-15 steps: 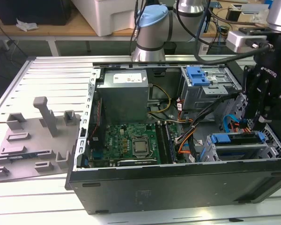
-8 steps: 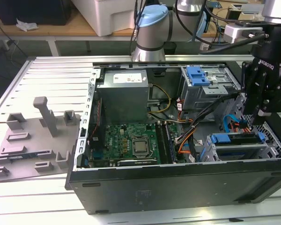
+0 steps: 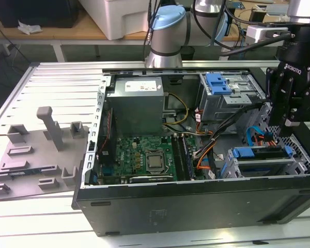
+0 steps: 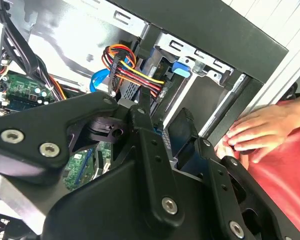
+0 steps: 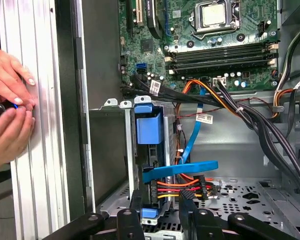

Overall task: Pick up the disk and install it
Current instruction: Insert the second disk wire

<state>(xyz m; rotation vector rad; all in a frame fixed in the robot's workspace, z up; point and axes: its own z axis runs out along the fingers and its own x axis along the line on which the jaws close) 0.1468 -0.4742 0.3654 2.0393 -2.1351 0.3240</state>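
Green motherboard (image 3: 144, 155), blue drive rails (image 5: 149, 125), black end effector (image 3: 289, 106), grey power-supply box (image 3: 137, 106).

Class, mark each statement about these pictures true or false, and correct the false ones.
1. The computer case lies open, its motherboard showing. True.
2. The claw hangs over the motherboard. False: it hangs over the case's end at the exterior view's right, by the drive cage.
3. A person's hands are at the ribbed table beside the case. True.
4. The disk lies out on the table. False: it sits in the drive cage inside the case.
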